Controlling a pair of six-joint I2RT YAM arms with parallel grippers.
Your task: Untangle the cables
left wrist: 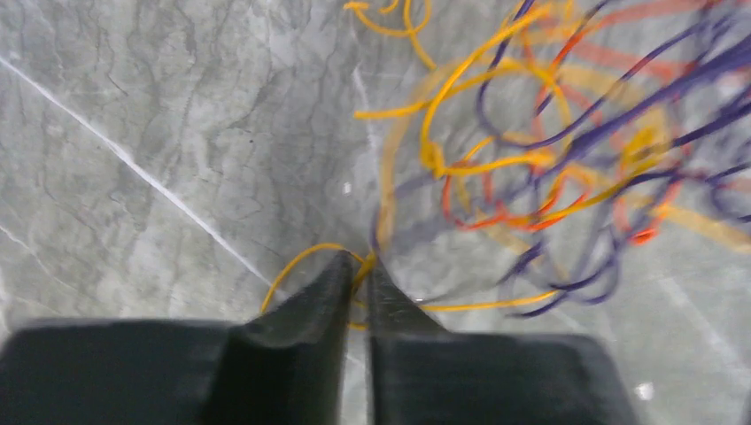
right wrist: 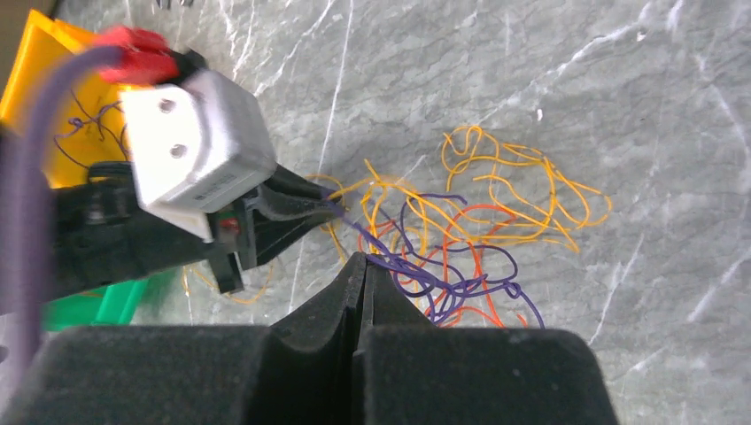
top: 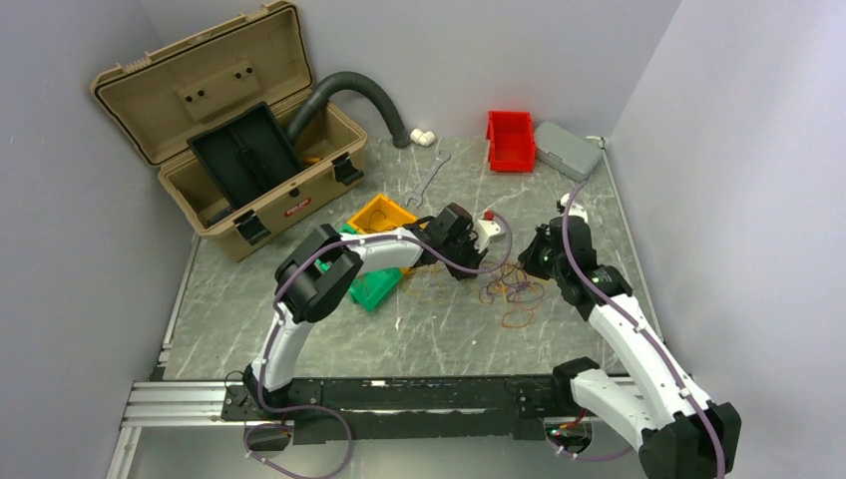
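Note:
The cables [top: 509, 289] are a loose tangle of thin yellow, orange, red and purple wires on the grey marble table between the two grippers. They also show in the left wrist view [left wrist: 531, 168] and the right wrist view [right wrist: 478, 230]. My left gripper [top: 464, 269] is at the left edge of the tangle. Its jaws [left wrist: 359, 266] are shut on a yellow wire. It also shows in the right wrist view [right wrist: 328, 205]. My right gripper [top: 531, 265] is at the right side of the tangle. Its jaws [right wrist: 363, 258] are shut on a purple wire.
A yellow bin [top: 379, 213] and a green bin [top: 374, 286] sit under the left arm. An open tan toolbox [top: 249, 150] with a grey ribbed hose [top: 359, 95] stands at the back left. A wrench [top: 429, 180], a red bin [top: 511, 140] and a grey box [top: 567, 150] lie at the back.

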